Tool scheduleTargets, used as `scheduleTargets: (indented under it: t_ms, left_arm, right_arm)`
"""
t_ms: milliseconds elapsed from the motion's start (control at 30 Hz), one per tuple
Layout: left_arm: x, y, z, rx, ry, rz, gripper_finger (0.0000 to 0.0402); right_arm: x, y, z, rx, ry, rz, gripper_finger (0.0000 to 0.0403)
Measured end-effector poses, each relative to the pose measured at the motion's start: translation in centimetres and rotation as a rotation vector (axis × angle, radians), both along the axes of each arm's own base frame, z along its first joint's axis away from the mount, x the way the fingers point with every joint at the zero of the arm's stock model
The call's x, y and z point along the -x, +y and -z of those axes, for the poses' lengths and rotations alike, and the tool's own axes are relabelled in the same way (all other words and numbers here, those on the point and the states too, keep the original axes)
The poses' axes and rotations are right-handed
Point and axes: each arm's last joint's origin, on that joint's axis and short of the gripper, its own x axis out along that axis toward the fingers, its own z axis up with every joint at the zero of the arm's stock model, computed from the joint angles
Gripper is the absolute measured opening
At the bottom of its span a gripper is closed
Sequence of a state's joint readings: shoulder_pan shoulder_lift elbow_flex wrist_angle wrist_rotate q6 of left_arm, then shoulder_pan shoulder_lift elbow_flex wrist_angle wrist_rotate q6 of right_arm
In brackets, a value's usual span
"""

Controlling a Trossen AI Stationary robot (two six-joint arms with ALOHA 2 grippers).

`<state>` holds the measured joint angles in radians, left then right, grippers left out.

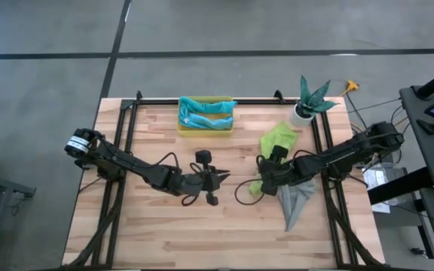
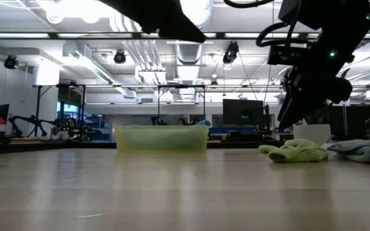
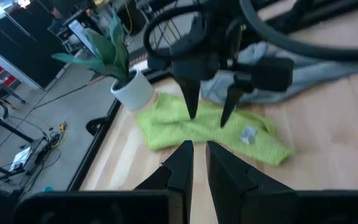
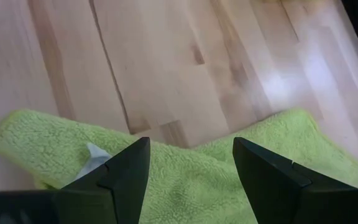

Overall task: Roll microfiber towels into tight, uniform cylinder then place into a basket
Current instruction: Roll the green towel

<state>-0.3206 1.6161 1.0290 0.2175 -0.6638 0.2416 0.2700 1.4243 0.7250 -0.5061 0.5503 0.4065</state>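
The lime green towel (image 1: 279,138) lies crumpled on the table at the right, also seen in the left wrist view (image 3: 210,127) and right wrist view (image 4: 197,180). My right gripper (image 4: 191,168) hangs open above its near part (image 2: 297,151), clear of it. Beside it lies the grey towel (image 1: 296,197). The yellow basket (image 1: 181,126) stands at the far edge and holds a teal towel (image 1: 202,105) and a light blue towel (image 1: 206,119). My left gripper (image 3: 199,155) is shut and empty over the table's middle, raised, pointing at the right gripper.
A white plant pot (image 1: 302,113) with a spiky plant stands at the far right corner, just beyond the green towel. Black frame rails (image 1: 130,128) run along the table's left, right and far edges. Bare wood (image 1: 202,233) spreads across the near half.
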Motion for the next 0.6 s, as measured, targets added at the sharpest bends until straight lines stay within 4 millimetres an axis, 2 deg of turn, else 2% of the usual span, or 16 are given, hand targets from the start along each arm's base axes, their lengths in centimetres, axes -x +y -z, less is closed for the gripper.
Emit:
scheduleTargets:
  t_ms: [200,400,600]
  left_arm:
    - [-0.2,-0.1,-0.5,0.028,-0.063,0.002,0.0030]
    - [-0.1,-0.1,-0.3,0.209,-0.126,-0.047,0.0030]
    - [-0.2,0.1,-0.3,0.232,-0.136,-0.060,0.0030]
  right_arm:
    - [0.0,0.0,0.0,-0.006,-0.003,-0.001,0.0226]
    - [0.0,0.3,0.1,-0.054,0.001,-0.025,0.0226]
    - [1.0,1.0,1.2,-0.077,0.072,-0.109,0.0221]
